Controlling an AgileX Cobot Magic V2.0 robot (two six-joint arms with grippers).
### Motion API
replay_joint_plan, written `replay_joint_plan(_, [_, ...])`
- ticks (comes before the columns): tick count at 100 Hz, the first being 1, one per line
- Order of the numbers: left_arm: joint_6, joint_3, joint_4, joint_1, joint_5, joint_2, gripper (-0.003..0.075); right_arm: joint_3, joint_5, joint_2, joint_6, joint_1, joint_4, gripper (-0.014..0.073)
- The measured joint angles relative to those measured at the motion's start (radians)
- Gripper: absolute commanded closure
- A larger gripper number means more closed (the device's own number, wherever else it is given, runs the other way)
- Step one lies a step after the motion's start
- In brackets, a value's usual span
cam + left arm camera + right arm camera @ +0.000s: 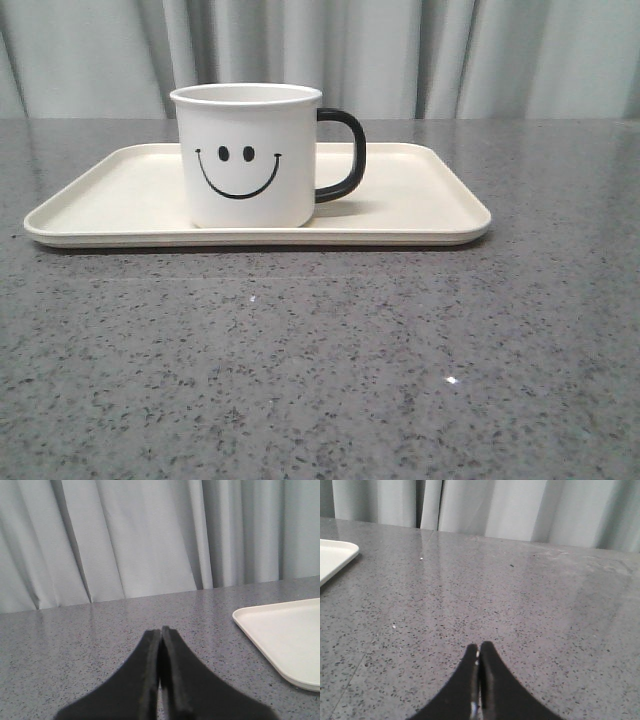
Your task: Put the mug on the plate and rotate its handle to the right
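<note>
The white mug (250,155) with a black smiley face stands upright on the cream plate (420,215) in the front view, left of the plate's middle. Its black handle (343,155) points to the right. Neither gripper shows in the front view. My left gripper (161,630) is shut and empty over the grey table, with a corner of the plate (285,640) off to its side. My right gripper (479,646) is shut and empty over the table, with a plate corner (332,555) at the edge of its view. The mug shows in neither wrist view.
The speckled grey table (320,360) stretches in front of the plate. Grey curtains (450,55) hang behind the table's far edge.
</note>
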Motion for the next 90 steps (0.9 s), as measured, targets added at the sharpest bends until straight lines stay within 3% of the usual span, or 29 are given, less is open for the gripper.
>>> replay_joint_plan(48, [0.000,0.000,0.000,0.000,0.000,0.000,0.0740,0.000,0.008,0.000,-0.004,-0.001,0.023,0.0702])
replay_joint_plan(90, [0.000,0.000,0.000,0.000,0.000,0.000,0.0740,0.000,0.044,0.000,-0.155,-0.001,0.166,0.0702])
